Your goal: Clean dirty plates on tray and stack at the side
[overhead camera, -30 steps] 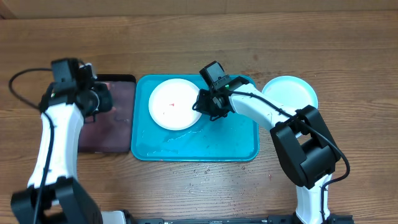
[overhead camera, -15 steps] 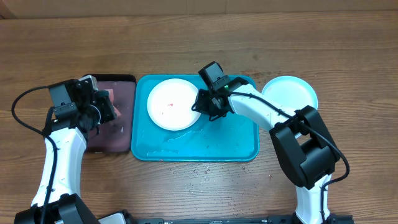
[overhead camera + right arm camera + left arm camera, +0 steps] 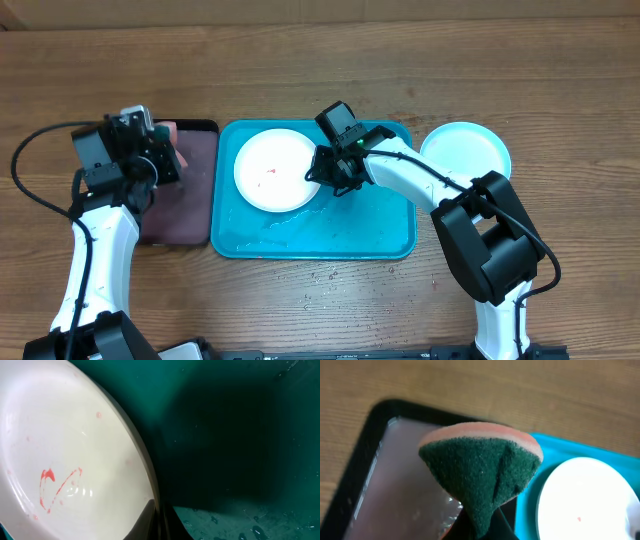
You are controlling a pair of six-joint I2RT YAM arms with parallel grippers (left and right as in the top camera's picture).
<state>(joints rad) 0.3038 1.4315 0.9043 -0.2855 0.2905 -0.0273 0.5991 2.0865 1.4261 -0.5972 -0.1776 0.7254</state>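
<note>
1. Nearest the robot's base, small scattered specks lie on the wooden desk, just in front of the tray.

2. The turquoise tray sits flat at mid-desk, its long axis running left to right. Its floor looks wet, with a glossy patch toward the near left.

3. The white plate occupies the left far part of the turquoise tray. A thin red smear marks its inner surface. Being round, it has no long axis.

4. The right end effector is clenched on the right edge of the white plate. The right wrist view shows the rim pinched between the fingers.

5. The left end effector grasps a sponge, which is pinched into a fold, with the green scouring face toward the wrist camera and the pink backing at its far edge. It hangs over the far part of the black tray, left of the turquoise tray's left rim. The black tray's long axis runs near to far.

6. The light cyan plate lies on the desk just beside the turquoise tray's far right corner, outside it.
</note>
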